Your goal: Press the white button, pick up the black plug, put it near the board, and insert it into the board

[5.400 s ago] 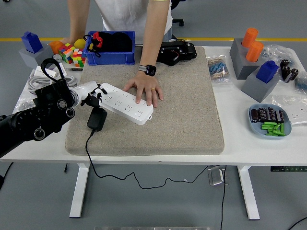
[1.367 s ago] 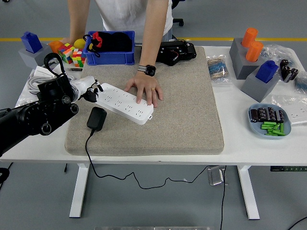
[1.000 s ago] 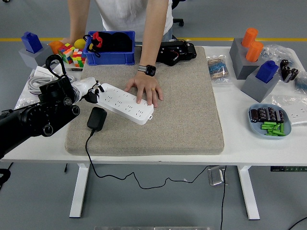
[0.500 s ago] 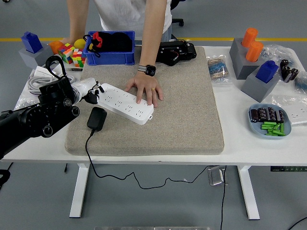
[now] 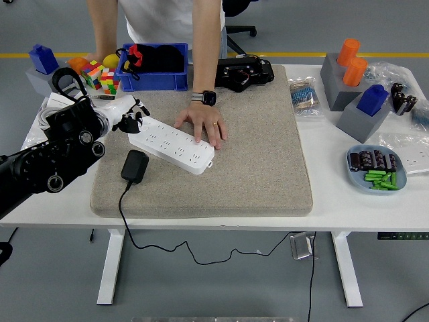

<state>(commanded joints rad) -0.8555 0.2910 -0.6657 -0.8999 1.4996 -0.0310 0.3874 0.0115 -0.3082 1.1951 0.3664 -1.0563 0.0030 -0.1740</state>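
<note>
Head view: left hand (image 5: 127, 113) with fingers loosely spread, gripping nothing, at the far-left end of the white power strip (image 5: 171, 144). Black plug (image 5: 135, 166) on the mat just near of it. Could nudge the strip. Button unclear; right arm out of view.

The left robot hand (image 5: 127, 115) now sits higher, toward 12 o'clock, off the power strip's (image 5: 171, 143) left end. The person's torso (image 5: 171, 20) shifts toward 9 o'clock.
</note>
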